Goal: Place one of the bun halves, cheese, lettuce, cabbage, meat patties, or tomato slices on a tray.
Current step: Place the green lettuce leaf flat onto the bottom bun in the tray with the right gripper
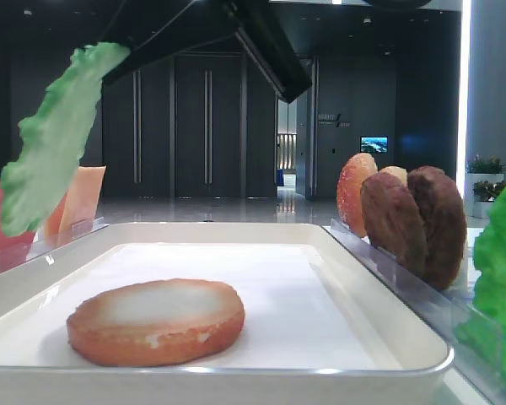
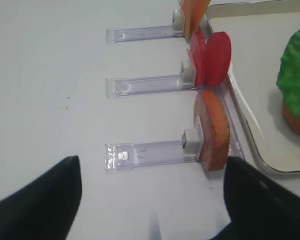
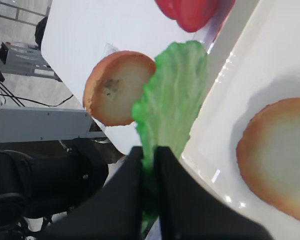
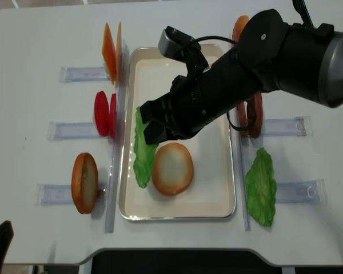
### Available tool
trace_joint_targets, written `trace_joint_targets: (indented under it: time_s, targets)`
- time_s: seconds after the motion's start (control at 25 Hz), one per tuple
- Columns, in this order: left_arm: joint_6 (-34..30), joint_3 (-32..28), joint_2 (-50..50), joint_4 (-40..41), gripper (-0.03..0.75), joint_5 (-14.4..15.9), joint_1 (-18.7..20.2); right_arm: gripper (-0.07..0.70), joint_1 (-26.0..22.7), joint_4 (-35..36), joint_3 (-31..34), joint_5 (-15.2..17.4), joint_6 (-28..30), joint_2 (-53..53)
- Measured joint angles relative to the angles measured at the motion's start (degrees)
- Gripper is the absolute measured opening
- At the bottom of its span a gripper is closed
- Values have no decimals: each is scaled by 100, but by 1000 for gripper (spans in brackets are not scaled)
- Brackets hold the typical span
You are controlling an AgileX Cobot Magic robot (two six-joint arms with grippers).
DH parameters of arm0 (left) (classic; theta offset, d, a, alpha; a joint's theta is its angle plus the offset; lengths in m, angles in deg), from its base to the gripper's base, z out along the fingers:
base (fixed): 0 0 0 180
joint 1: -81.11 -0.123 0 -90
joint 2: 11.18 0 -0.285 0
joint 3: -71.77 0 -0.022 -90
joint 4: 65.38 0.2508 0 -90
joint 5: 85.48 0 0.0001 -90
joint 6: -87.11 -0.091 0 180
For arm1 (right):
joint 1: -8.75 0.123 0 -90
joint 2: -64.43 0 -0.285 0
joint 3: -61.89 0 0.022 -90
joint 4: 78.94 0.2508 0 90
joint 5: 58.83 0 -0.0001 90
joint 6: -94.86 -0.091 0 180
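The right gripper [image 3: 150, 155] had its black fingers pressed together on one end of the lettuce [image 4: 142, 153], a thin, bright-green leaf with a ruffled, veined surface that hung limp over the left side of the tray [image 4: 226, 171], beside the bun half [image 4: 172, 168] lying flat near the tray's front edge. The risk was plain: the leaf hung close to the rim, so a release there might leave it draped half outside the tray, or sliding off toward the upright tomato slices [image 4: 104, 114] and the other bun half [image 4: 84, 182] in their clear plastic holders by the tabletop's left edge. Being floppy, it might also fold on landing or miss the bun.

The tray was glossy white with rounded corners. The bun was a toasted disc, golden at the rim and pale in the centre. The left gripper [image 2: 150, 200] hovered spread and empty near the tabletop's front-left corner.
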Motion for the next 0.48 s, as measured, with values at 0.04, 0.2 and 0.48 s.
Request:
trace_joint_targets:
  time_s: [0.04,0.2,0.48]
  targets:
    - [0,0,0,0,692,0,0,38,-31,6,0,3,26,0]
    - [0,0,0,0,692,0,0,38,-66,45,0,68,81,98]
    - [0,0,0,0,692,0,0,38,-70,51,0,178,122,405]
